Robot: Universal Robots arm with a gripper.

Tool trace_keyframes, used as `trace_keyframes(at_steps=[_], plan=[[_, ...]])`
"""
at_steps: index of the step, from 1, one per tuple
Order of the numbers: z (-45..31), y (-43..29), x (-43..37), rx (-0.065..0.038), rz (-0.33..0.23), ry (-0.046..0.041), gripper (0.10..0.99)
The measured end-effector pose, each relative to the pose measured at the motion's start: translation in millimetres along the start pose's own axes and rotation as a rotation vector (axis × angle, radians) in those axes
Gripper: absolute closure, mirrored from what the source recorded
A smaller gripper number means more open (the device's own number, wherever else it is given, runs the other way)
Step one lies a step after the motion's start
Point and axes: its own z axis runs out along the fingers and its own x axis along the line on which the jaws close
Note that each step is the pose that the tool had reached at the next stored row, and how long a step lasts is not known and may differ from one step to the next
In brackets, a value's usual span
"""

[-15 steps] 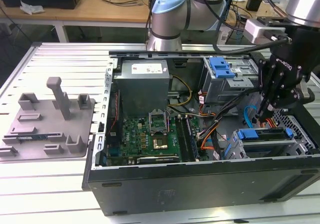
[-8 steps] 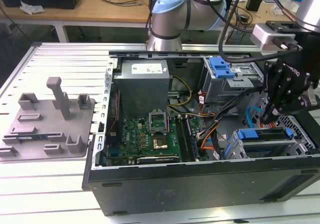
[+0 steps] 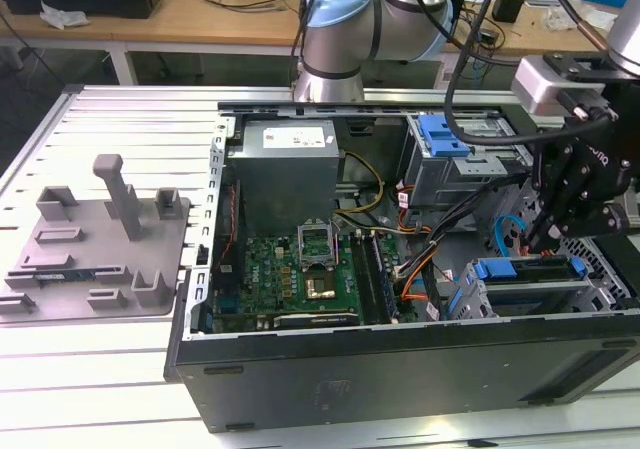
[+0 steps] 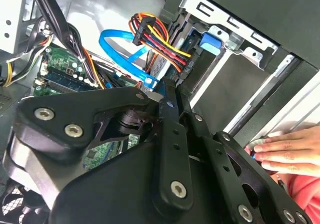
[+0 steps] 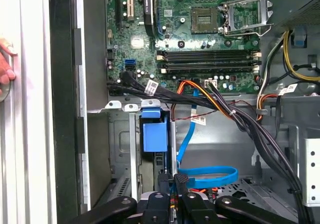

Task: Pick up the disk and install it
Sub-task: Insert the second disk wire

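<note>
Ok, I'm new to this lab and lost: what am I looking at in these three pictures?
A robot arm works over an open computer case on a metal table. One picture comes from a camera off the arm; the other two cameras ride near its wrist, looking past the black tool into the case. The tool hangs over the drive bay, where the blue-framed disk sits. Whether it holds anything I cannot tell. A grey tray lies beside the case, and a person's hand is near the case's outer wall.
</note>
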Motion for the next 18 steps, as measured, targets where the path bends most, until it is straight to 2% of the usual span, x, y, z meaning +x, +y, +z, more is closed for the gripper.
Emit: trace_keyframes(at_steps=[8,18], plan=[[1.3,-0.1,4.9,0.000,0.000,-0.0008,0.925],[2.7,-0.8,5.2,0.000,0.000,-0.0008,0.925]])
